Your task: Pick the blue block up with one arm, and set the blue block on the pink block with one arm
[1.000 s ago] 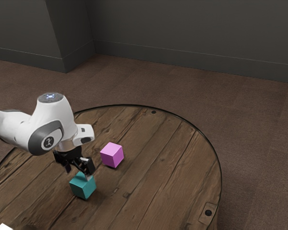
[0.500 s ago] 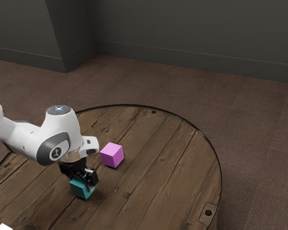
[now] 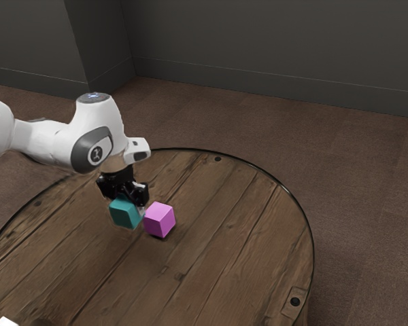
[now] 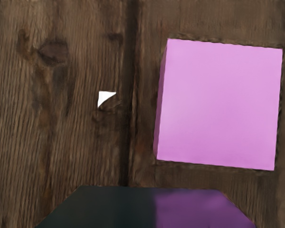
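Exterior view first: the arm (image 3: 54, 139) comes in from the exterior view's left over a round wooden table (image 3: 231, 258). The black gripper (image 3: 126, 198) points down and has its two fingers clamped on either side of the blue block (image 3: 126, 214) (more teal-ish tbh), so they're only as far apart as the block is wide. The blue block hangs just beside the pink block (image 3: 159, 219), on the exterior view's left of it, and its edge overlaps the pink one in the picture. It looks a bit off the wood, though that's hard to tell for sure. The pink block sits flat on the table, nothing on top.

Wrist view: looking straight down, the pink block's (image 4: 218, 104) top face is off to the upper right, beside the hand. The blue block (image 4: 147, 209) shows as a dark shape close under the camera, partly tinted pink. There's a tiny white speck (image 4: 106, 98) on the wood grain.
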{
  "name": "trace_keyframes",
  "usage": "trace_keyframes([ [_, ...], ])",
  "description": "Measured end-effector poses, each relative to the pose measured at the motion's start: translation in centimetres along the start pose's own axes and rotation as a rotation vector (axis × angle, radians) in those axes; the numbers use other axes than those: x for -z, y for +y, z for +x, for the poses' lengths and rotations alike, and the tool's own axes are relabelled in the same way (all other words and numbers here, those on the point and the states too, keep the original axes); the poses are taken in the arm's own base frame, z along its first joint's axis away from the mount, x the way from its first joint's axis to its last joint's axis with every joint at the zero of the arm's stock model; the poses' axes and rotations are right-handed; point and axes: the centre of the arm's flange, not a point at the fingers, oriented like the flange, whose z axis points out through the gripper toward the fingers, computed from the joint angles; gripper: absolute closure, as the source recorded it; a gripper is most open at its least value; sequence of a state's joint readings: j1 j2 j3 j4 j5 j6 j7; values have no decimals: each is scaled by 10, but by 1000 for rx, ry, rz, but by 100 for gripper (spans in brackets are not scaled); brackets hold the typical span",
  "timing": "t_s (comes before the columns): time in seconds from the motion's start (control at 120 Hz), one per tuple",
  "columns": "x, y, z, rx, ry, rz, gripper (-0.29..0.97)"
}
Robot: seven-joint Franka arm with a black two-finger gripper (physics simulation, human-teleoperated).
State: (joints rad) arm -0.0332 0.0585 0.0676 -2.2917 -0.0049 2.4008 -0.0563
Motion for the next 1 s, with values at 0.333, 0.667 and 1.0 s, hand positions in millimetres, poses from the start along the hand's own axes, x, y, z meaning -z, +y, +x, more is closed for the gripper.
trace_keyframes([
  [0.333,10,31,83,-43,-89,1,31],
  [0.667,10,42,104,-64,-98,-22,22],
  [1.0,206,0,74,-8,72,-94,5],
])
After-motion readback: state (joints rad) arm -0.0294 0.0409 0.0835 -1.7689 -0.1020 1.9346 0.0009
